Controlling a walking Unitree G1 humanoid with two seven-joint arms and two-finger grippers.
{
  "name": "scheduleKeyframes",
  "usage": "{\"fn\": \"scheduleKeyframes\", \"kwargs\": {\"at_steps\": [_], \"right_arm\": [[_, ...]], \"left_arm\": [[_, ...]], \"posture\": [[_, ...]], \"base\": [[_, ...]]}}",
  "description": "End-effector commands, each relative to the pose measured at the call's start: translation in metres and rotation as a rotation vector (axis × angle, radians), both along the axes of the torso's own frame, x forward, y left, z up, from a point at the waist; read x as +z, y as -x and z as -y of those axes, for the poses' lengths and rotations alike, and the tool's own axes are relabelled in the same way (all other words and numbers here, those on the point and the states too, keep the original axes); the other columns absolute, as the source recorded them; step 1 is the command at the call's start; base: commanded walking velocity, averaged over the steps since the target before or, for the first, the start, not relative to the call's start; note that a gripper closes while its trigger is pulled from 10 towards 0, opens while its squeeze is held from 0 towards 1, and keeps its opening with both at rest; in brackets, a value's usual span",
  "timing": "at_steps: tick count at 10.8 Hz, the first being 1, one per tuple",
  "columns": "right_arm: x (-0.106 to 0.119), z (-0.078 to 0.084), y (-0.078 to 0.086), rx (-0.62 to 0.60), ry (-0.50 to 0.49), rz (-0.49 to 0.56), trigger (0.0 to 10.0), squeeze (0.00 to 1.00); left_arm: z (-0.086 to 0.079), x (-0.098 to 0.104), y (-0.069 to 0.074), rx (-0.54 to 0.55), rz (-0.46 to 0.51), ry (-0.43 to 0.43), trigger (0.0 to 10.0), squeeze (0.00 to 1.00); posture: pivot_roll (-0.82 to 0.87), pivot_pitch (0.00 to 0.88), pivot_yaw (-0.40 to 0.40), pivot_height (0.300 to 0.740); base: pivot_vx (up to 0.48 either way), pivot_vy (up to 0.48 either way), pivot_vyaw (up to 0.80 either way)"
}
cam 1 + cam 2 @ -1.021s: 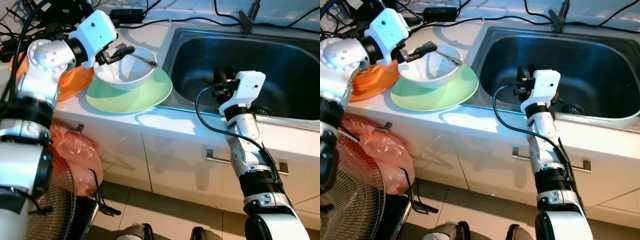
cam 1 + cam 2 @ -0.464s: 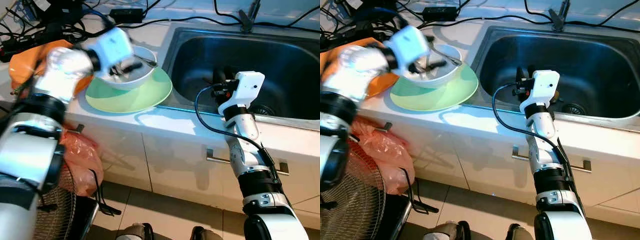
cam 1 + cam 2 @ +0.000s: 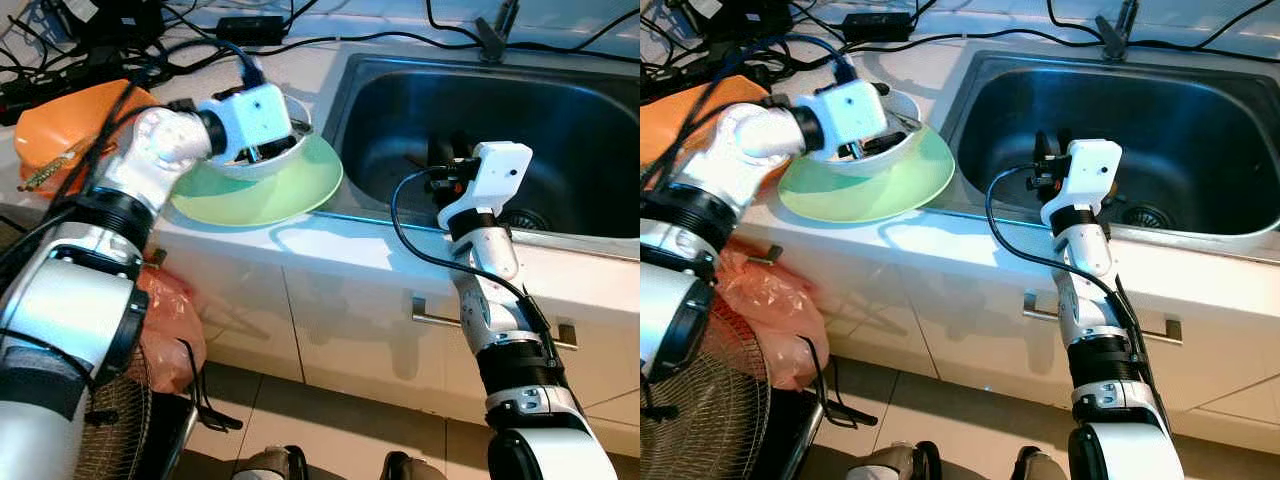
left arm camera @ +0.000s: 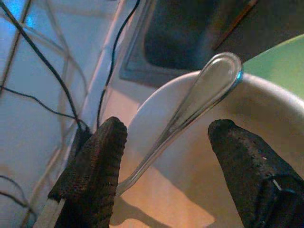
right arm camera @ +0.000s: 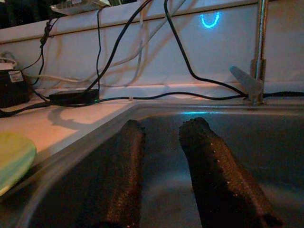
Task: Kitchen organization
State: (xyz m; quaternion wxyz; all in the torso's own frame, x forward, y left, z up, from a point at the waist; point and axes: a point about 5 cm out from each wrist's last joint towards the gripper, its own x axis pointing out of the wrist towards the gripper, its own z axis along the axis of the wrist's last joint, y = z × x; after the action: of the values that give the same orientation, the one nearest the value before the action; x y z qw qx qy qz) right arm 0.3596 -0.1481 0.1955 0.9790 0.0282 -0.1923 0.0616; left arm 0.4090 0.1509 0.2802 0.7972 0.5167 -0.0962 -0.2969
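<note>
The left gripper (image 4: 164,156) reaches into the white bowl (image 3: 285,155) on the green plate (image 3: 290,190) beside the sink (image 3: 560,110), its 2 fingers spread around a spoon (image 4: 190,107) resting on the rim, while the right gripper (image 5: 164,166) hangs parted over the sink.

Left claw (image 3: 262,150) reaches into white bowl (image 3: 285,160) on green plate (image 3: 262,195); right claw (image 3: 440,160) over sink (image 3: 560,120).

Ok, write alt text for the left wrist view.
The left claw hangs open over a white bowl, its two black fingers either side of a metal spoon that leans on the bowl's rim. Behind lie a green plate, the sink and black cables.
</note>
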Motion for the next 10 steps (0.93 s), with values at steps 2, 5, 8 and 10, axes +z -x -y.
{"fn": "scheduleKeyframes", "kwargs": {"at_steps": [2, 5, 8, 10], "right_arm": [[0.001, 0.0, 0.003, 0.0, -0.008, 0.009, 10.0, 0.0], [0.001, -0.001, 0.003, 0.001, -0.008, 0.009, 10.0, 0.0], [0.002, 0.003, 0.004, -0.013, -0.006, 0.011, 10.0, 0.0], [0.002, 0.002, 0.005, -0.014, -0.007, 0.011, 10.0, 0.0]], "left_arm": [[0.005, 0.007, -0.002, 0.013, 0.053, -0.051, 10.0, 0.0], [0.012, -0.001, -0.004, 0.035, 0.08, -0.065, 10.0, 0.0], [0.022, -0.012, -0.005, 0.031, 0.067, -0.063, 10.0, 0.0], [0.027, -0.016, -0.005, 0.037, 0.077, -0.077, 4.5, 0.0]], "posture": [[0.06, 0.138, 0.101, 0.74], [0.05, 0.141, 0.102, 0.74], [0.04, 0.151, 0.106, 0.74], [0.04, 0.154, 0.106, 0.74]], "base": [[0.0, 0.0, 0.0], [0.0, 0.0, 0.0], [0.0, 0.0, 0.0], [0.0, 0.0, 0.0]]}}
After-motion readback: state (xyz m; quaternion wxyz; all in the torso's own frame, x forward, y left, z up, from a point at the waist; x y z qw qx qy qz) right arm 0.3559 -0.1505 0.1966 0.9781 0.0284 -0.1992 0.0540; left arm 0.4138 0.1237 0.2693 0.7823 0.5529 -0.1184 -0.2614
